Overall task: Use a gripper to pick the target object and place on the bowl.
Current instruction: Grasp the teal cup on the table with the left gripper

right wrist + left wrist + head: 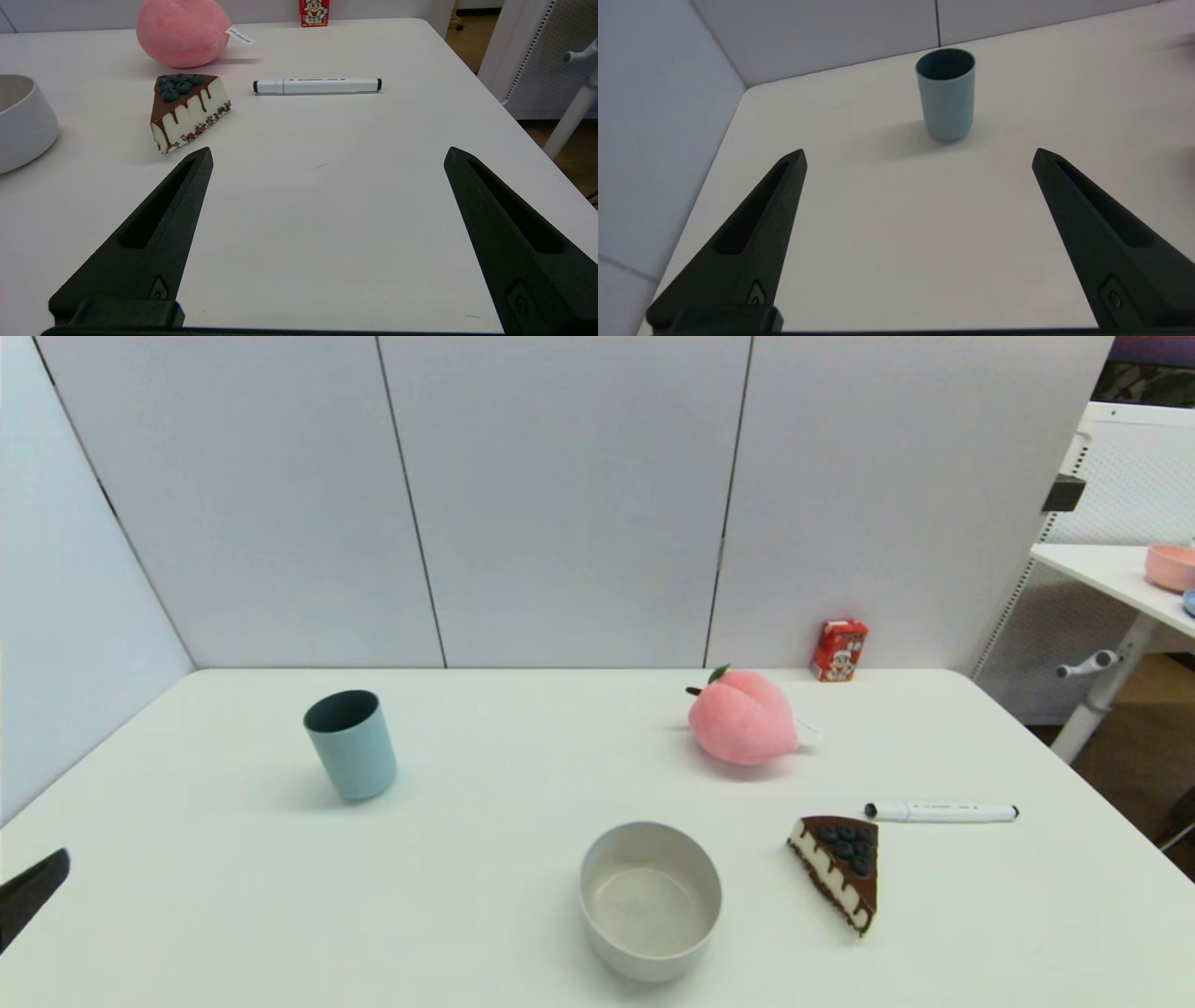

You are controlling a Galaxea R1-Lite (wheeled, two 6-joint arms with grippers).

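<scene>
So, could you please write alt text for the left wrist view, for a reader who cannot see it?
The left end effector hangs open above a white table, its two black fingers spread wide and framing an upright light blue-grey cup with a dark teal inside. The cup stands untouched farther along the table, near grey wall panels at the corner.

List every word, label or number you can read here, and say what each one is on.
"HUGGIS", roughly; small and hard to be sure of: white tag on the pink plush peach.
Marker: a line of fine print along the barrel, too small to read.
Red carton: a cartoon face, no readable words.
Cup, bowl, cake slice: no text.
</scene>
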